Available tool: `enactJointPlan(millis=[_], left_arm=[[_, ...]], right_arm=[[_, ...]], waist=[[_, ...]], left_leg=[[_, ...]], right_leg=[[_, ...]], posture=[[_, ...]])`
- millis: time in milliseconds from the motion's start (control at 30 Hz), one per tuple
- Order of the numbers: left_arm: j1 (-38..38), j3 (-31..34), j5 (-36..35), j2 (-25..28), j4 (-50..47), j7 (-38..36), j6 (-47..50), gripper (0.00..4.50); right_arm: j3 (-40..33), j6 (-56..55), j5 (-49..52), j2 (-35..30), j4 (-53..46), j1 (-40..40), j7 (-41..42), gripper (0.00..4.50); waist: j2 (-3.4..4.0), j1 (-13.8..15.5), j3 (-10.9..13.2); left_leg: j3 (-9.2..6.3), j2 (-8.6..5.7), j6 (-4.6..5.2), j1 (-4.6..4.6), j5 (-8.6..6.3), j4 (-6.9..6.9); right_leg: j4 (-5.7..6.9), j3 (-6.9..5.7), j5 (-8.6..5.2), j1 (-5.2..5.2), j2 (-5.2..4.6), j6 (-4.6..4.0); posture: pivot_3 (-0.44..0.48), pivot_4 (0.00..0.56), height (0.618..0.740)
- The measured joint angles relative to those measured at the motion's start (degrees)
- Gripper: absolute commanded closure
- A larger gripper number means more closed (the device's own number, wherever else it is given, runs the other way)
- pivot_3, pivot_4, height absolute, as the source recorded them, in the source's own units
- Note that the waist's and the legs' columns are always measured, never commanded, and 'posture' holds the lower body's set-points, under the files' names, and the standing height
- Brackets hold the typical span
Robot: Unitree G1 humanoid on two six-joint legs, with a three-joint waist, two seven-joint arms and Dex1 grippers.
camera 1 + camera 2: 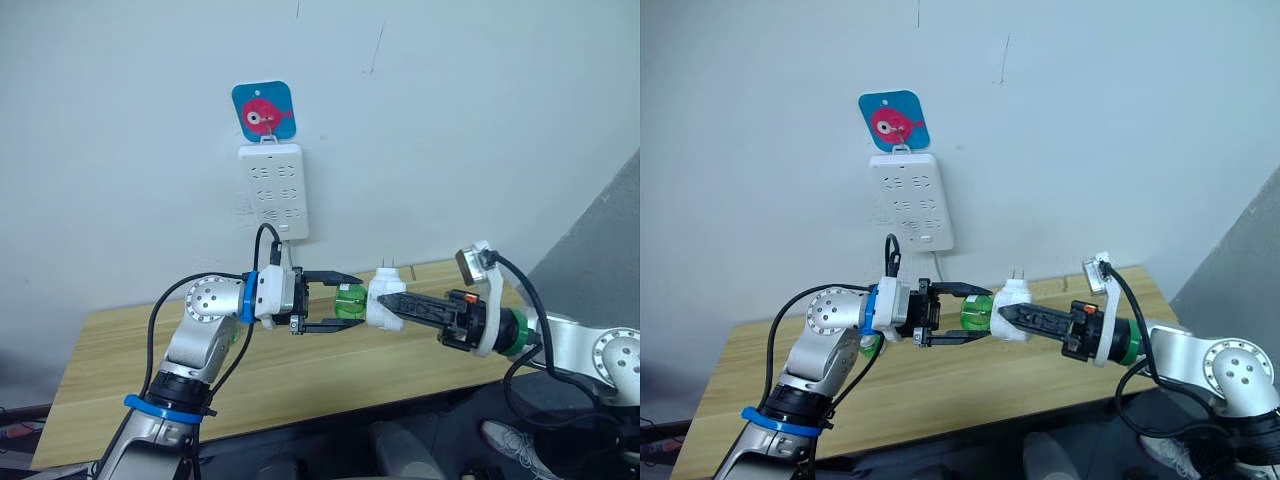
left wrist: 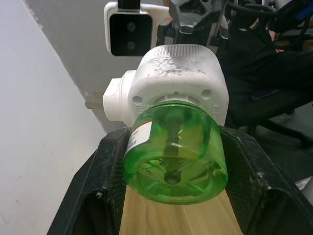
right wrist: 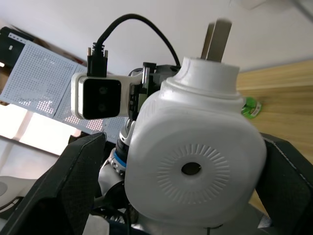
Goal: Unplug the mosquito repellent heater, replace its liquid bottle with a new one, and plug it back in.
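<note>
1. You see the mosquito repellent heater [image 1: 384, 299] held in mid-air at the centre of the left eye frame, above the wooden surface [image 1: 300, 370] and unplugged, its two metal prongs [image 1: 389, 266] pointing up.
2. Your right gripper [image 1: 392, 303] reaches in from the right of the frame and is closed on the white heater body; in the right wrist view the heater's round vent hole [image 3: 191, 169] faces the camera between the two black fingers [image 3: 63, 181].
3. Your left gripper [image 1: 345, 302] comes from the left of the frame, and its fingers bracket the green liquid bottle [image 1: 349, 301]. In the left wrist view the bottle [image 2: 175, 152] sits between the finger pads and seems to touch them, so the gripper looks clamped on it.
4. The bottle is still seated in the heater's base, neck inside the white housing.
5. The tall white power strip [image 1: 272, 191] hangs on the wall in the upper centre of the frame, below a blue hook plate with a pink fish [image 1: 264, 111]. Its sockets are apart from the heater.
6. A small green item [image 3: 251, 107] lies on the surface in the right wrist view.
</note>
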Motion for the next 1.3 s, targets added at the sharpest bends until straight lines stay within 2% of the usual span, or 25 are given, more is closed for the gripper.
enactJointPlan(millis=[100, 167, 200, 433, 500, 567, 667, 733, 800, 900, 933, 1033, 1067, 1100, 1200, 1300], left_arm=[[0.25, 0.0, -0.01, -0.05, -0.43, 0.02, -0.27, 2.14], [0.47, 0.02, 0.01, -0.05, -0.97, 0.08, -0.84, 2.14], [0.52, 0.03, 0.04, 0.0, -1.01, 0.08, -0.94, 2.14], [0.28, -0.07, -0.19, 0.38, -1.29, -0.04, 0.99, 2.14], [-1.08, -1.62, -1.93, 3.34, -3.52, 0.29, 10.47, 2.14], [-3.48, -3.68, -4.98, 6.83, -6.18, 0.97, 24.19, 2.14], [-10.73, -6.65, -14.45, 11.66, -6.98, 0.31, 51.22, 2.15], [-14.11, -6.81, -17.83, 12.72, -5.82, -0.71, 60.21, 2.16], [-15.82, -6.81, -19.43, 12.88, -4.77, -1.42, 64.58, 2.16], [-15.86, -6.79, -19.45, 12.7, -3.78, -2.27, 63.56, 2.16], [-15.76, -6.69, -19.39, 12.56, -3.39, -2.59, 62.52, 1.42], [-13.88, -5.57, -17.01, 12.41, -3.75, -2.99, 55.0, 0.63], [-11.67, -4.2, -15.17, 12.17, -4.48, -2.87, 49.47, 0.24], [-9.34, -2.8, -13.38, 11.64, -4.86, -2.63, 43.81, 0.06], [-3.28, 0.22, -8.36, 10.82, -5.12, -1.86, 30.55, 0.0], [1.51, 3.94, -3.33, 8.68, -3.3, -1.51, 13.11, 0.0]], right_arm=[[0.89, 0.33, 0.35, 0.31, 0.7, -0.68, -0.24, 0.58], [1.28, 0.46, 0.51, 0.52, 1.45, -0.77, -0.54, 1.29], [1.33, 0.55, 0.54, 0.58, 1.53, -0.79, -0.54, 1.45], [1.35, 1.56, 0.45, 0.55, 2.2, -1.61, -0.51, 1.45], [1.39, 2.38, -1.81, 0.21, 2.1, -2.38, 0.45, 1.45], [1.42, 3.72, -6.03, -0.88, 1.03, -3.32, 2.79, 1.45], [1.47, 5.44, -13.33, -1.96, -1.78, -4.72, 8.34, 1.45], [1.32, 5.4, -15.73, -1.98, -3.02, -5.26, 11.03, 1.45], [1.23, 5.33, -17.59, -1.96, -3.69, -5.67, 12.91, 1.45], [1.14, 5.02, -18.18, -1.39, -3.68, -5.67, 13.19, 1.45], [1.09, 4.77, -18.19, -1.17, -3.68, -5.66, 13.12, 1.45], [0.91, 4.68, -17.16, -0.93, -3.66, -5.3, 12.73, 1.45], [0.8, 4.66, -16.44, -0.87, -3.53, -4.86, 12.19, 1.45], [0.54, 4.63, -15.53, -0.87, -3.13, -4.45, 11.83, 1.45], [-1.19, 4.6, -12.29, -1.18, -2.02, -3.35, 11.64, 1.45], [-2.18, 4.61, -9.85, -1.4, -0.29, -2.62, 10.86, 1.45]], waist=[[0.0, 0.39, 0.0], [0.0, 0.59, 0.0], [0.0, 0.62, 0.0], [0.0, 0.64, 0.0], [-0.01, 0.6, 0.01], [0.02, 0.59, 0.02], [0.0, 0.45, 0.04], [0.0, 0.45, 0.04], [0.0, 0.43, 0.04], [0.0, 0.5, 0.04], [0.0, 0.58, 0.04], [0.0, 0.64, 0.04], [0.01, 0.62, 0.04], [0.01, 0.63, 0.04], [0.0, 0.9, 0.05], [0.0, 1.58, 0.04]], left_leg=[[0.0, 0.0, 0.0, 0.01, 0.0, 0.0], [0.0, 0.0, 0.0, 0.01, 0.0, 0.0], [0.0, 0.0, 0.0, 0.01, 0.0, 0.0], [-0.01, 0.0, 0.0, 0.0, 0.0, 0.0], [-0.01, 0.0, 0.0, 0.0, 0.0, 0.0], [-0.03, 0.0, 0.01, -0.01, 0.0, 0.0], [-0.11, 0.01, 0.01, 0.01, 0.0, 0.02], [-0.12, 0.01, 0.02, 0.04, -0.01, 0.01], [-0.1, 0.03, 0.05, 0.07, -0.03, -0.01], [-0.1, 0.05, 0.04, 0.0, -0.03, -0.02], [-0.1, 0.05, 0.04, 0.0, -0.03, -0.02], [-0.05, 0.06, 0.04, 0.0, -0.04, -0.01], [-0.02, 0.07, 0.03, 0.01, -0.04, -0.02], [0.0, 0.08, 0.02, 0.02, -0.04, -0.02], [-0.01, 0.09, 0.02, 0.0, -0.04, -0.01], [0.09, 0.08, 0.02, 0.03, -0.04, 0.0]], right_leg=[[0.0, 0.0, 0.0, 0.0, 0.0, 0.0], [0.0, 0.0, 0.0, 0.0, 0.0, 0.0], [0.0, -0.01, 0.0, 0.0, 0.0, 0.0], [0.0, -0.02, 0.0, -0.01, 0.0, 0.0], [0.03, -0.01, 0.0, -0.02, 0.01, 0.0], [0.02, -0.03, 0.0, -0.03, 0.02, 0.0], [0.03, -0.14, 0.0, -0.11, 0.07, 0.01], [0.02, -0.22, -0.01, -0.13, 0.08, 0.02], [0.02, -0.21, -0.01, -0.16, 0.08, 0.02], [0.03, -0.11, -0.01, -0.27, 0.07, 0.01], [0.04, -0.1, -0.01, -0.27, 0.07, 0.01], [0.03, -0.04, -0.01, -0.28, 0.04, 0.01], [0.02, 0.0, 0.0, -0.28, -0.02, 0.0], [0.01, 0.02, 0.0, -0.28, -0.1, -0.01], [0.01, 0.01, 0.01, -0.28, -0.16, -0.02], [0.0, 0.05, 0.03, -0.26, -0.15, -0.05]], posture=[[-0.195, 0.083, 0.74], [-0.194, 0.083, 0.74], [-0.194, 0.083, 0.74], [-0.191, 0.082, 0.74], [-0.19, 0.081, 0.74], [-0.189, 0.08, 0.74], [-0.194, 0.079, 0.74], [-0.198, 0.076, 0.74], [-0.198, 0.076, 0.74], [-0.198, 0.076, 0.74], [-0.198, 0.076, 0.74], [-0.196, 0.075, 0.74], [-0.195, 0.075, 0.74], [-0.192, 0.076, 0.74], [-0.188, 0.075, 0.74], [-0.175, 0.075, 0.74]])
